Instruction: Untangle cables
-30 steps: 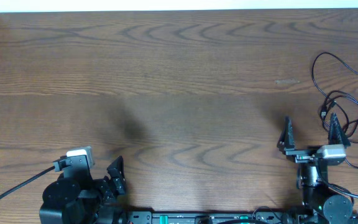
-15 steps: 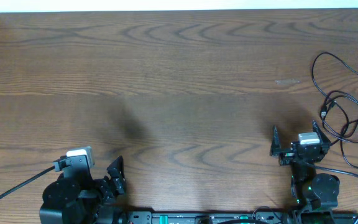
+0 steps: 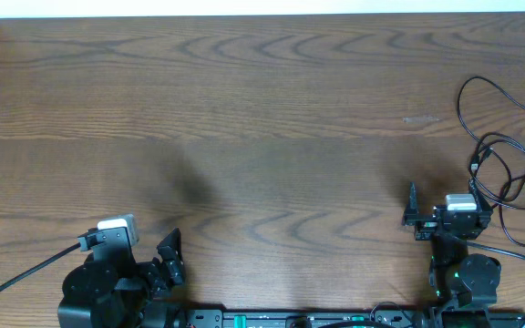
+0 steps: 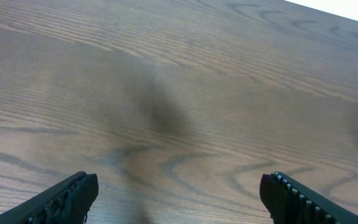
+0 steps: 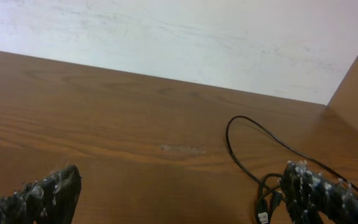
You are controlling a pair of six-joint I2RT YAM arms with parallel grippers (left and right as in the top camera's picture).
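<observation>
The wood-grain desk (image 3: 262, 109) carries all the items.

1. Left end effector (image 3: 168, 253): positioned at the near left edge of the desk. In the left wrist view its two fingers stand wide apart with only bare wood between them. It is spread open and grips nothing.
2. Right end effector (image 3: 443, 195): positioned at the near right of the desk. Its fingers are also wide apart, with nothing held. Any marking on the pale block behind the fingers is too small to read.
3. Cables (image 3: 504, 164): thin black cords lie in overlapping loops against the right edge of the desk, just beside the outer finger of the right end effector. Contact cannot be confirmed. A small plug end (image 5: 263, 216) shows in the right wrist view. No lettering on it is legible.
</observation>
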